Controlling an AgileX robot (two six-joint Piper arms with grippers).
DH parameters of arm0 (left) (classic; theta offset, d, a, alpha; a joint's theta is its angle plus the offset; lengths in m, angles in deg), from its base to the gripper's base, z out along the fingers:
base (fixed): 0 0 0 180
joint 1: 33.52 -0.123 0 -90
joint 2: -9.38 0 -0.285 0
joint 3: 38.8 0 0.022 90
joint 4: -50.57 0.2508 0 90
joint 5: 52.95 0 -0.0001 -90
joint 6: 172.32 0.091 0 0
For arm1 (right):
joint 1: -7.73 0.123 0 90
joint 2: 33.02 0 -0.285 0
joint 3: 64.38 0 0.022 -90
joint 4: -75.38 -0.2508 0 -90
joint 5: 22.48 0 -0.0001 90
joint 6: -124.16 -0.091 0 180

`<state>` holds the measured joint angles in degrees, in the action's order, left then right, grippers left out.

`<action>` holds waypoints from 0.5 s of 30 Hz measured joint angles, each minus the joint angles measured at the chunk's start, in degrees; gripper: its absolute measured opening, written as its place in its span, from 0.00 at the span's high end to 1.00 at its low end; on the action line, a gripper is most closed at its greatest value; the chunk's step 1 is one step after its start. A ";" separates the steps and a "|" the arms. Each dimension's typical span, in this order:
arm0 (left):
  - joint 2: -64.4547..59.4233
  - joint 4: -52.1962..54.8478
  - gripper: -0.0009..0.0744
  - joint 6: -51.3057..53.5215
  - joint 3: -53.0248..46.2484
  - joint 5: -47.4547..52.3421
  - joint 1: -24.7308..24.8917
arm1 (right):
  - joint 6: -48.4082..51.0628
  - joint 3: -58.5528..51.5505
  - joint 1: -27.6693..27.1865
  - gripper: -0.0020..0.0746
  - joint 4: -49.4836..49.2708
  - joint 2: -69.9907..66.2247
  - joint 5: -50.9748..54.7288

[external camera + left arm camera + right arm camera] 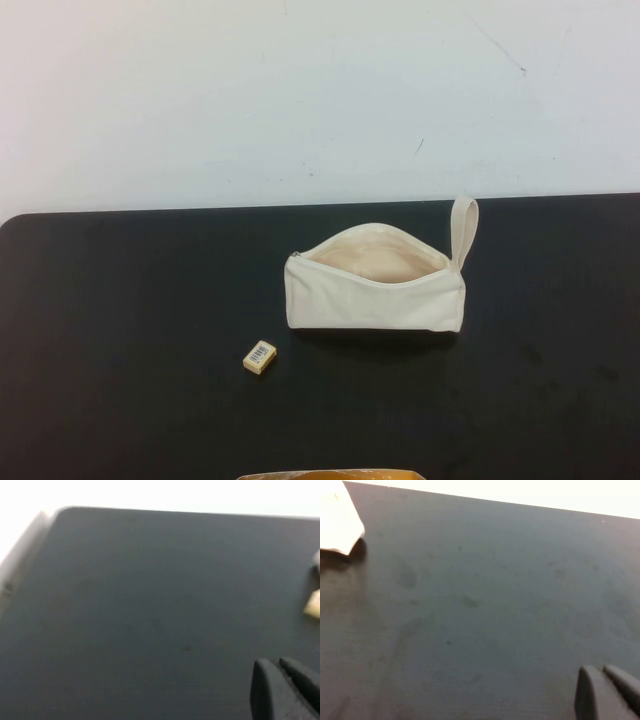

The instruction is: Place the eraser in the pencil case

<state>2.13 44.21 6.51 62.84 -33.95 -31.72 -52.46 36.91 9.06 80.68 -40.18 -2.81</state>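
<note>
The eraser (260, 357), a tiny cream-yellow block with a barcode label, lies on the black table left of and in front of the pencil case (375, 295). The pencil case is a cream-white canvas pouch, zip open, beige lining showing, with a fabric loop (464, 230) at its right end. Neither arm shows in the high view. My left gripper (277, 667) is shut and empty above bare table, with the eraser (313, 605) at the edge of its wrist view. My right gripper (600, 672) is shut and empty, with a corner of the pencil case (337, 522) far from it.
The black table (120, 330) ends at a white wall behind. A yellowish object (330, 474) pokes in at the front edge of the high view. The table's rounded far-left corner (55, 515) shows in the left wrist view.
</note>
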 joint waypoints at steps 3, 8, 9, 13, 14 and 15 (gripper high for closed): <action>0.00 -9.88 0.99 -0.48 0.00 0.03 0.00 | 0.00 0.00 0.00 0.98 0.00 0.00 0.00; 0.00 -38.82 0.99 -1.31 -0.37 -1.32 0.00 | 0.00 0.00 0.00 0.98 0.00 0.00 0.00; 0.00 -44.40 0.99 -1.40 -0.37 -2.15 0.00 | 0.00 0.00 0.00 0.98 0.00 0.00 0.00; 0.00 -53.15 0.99 -0.68 -0.37 -8.19 0.00 | 0.00 0.00 0.00 0.98 0.00 0.00 0.00; 0.00 -54.06 0.99 -0.60 -0.37 -9.77 0.00 | 0.00 0.00 0.00 0.98 0.00 0.00 0.00; 0.00 -54.93 0.99 -0.44 -0.37 -11.57 0.00 | 0.00 0.00 0.00 0.98 0.00 0.00 0.00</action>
<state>2.13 -10.73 6.07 62.47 -45.52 -31.72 -52.46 36.91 9.06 80.68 -40.18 -2.81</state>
